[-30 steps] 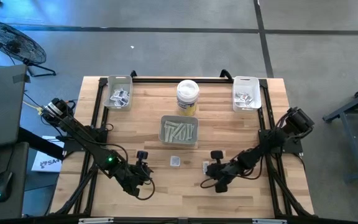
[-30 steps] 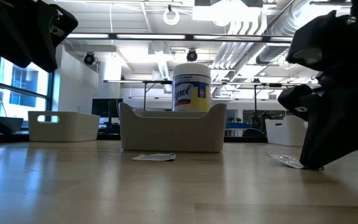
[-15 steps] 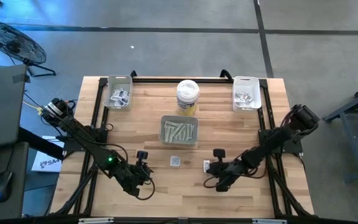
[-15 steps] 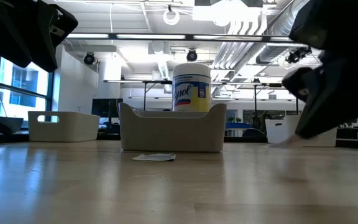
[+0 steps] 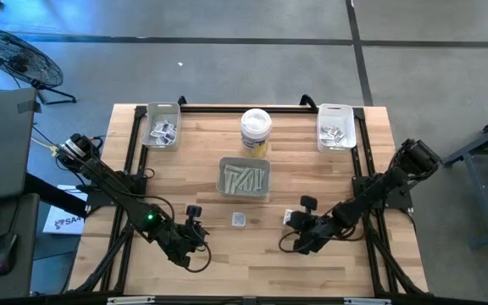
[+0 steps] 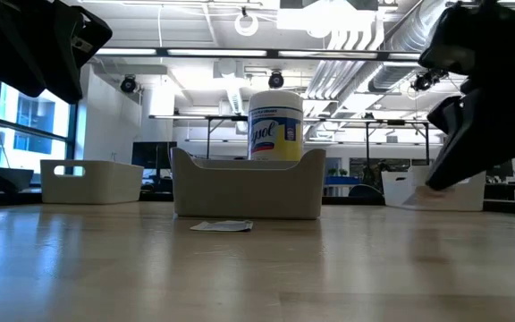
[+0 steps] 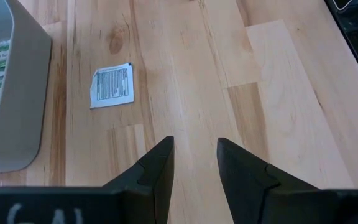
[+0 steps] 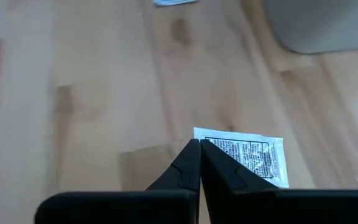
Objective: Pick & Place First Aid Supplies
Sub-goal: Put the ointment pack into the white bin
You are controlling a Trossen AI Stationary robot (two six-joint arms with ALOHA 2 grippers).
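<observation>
Lifted right gripper [image 8: 199, 149] clamps white packet [image 8: 253, 155] | left gripper [image 7: 194, 152] apart, low over table

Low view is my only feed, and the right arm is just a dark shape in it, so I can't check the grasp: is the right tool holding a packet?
Observer: Yes. The right tool is shut on one edge of a white square packet with dark print.
Operator: And the left tool?
Observer: The left tool is open and holds nothing, over the front of the table. A second square packet lies flat ahead of it.
Operator: What's inside the middle tray?
Observer: The centre tray holds long pale strips.
</observation>
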